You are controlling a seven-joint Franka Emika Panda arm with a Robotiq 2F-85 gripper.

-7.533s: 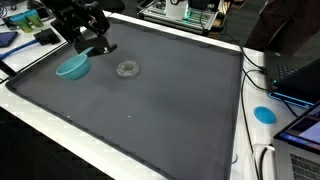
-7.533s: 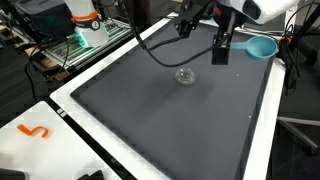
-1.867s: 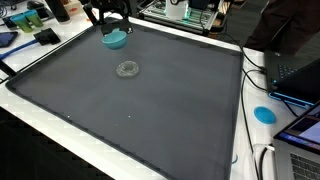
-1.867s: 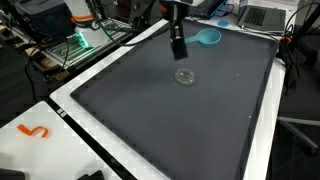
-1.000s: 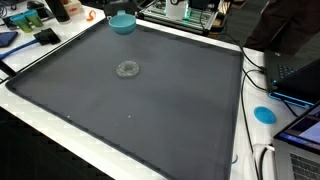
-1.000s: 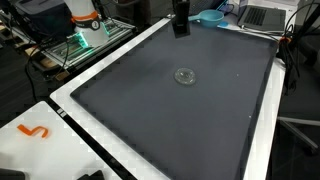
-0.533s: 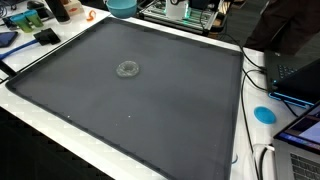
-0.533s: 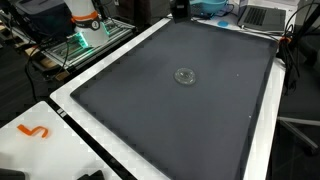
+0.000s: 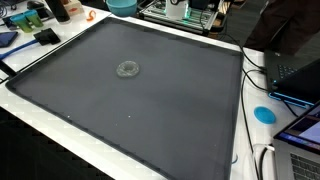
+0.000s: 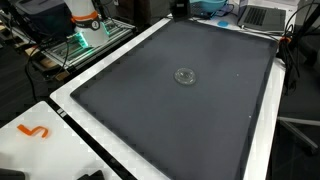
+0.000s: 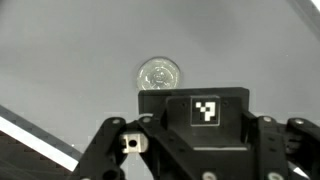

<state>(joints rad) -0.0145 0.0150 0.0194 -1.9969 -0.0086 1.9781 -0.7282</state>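
Observation:
A light blue bowl (image 9: 122,5) hangs at the top edge in both exterior views (image 10: 212,8), above the far edge of the dark grey mat (image 9: 150,120). My gripper (image 10: 180,8) is mostly cut off by the frame top, just beside the bowl, and appears shut on its handle. In the wrist view the gripper's black body (image 11: 195,125) with a square marker shows; the fingertips and bowl are out of view. A small clear round dish (image 9: 127,69) lies alone on the mat, also seen in an exterior view (image 10: 185,75) and the wrist view (image 11: 159,74).
A white table border (image 10: 70,125) surrounds the mat. A laptop (image 9: 296,75), cables and a blue disc (image 9: 264,114) lie off one side. An orange hook (image 10: 35,131) lies on a separate white table. Equipment racks (image 9: 185,10) stand behind the far edge.
The gripper has carried the blue bowl from beside the clear dish across to the mat's far edge and up, almost out of frame. The clear dish has not moved.

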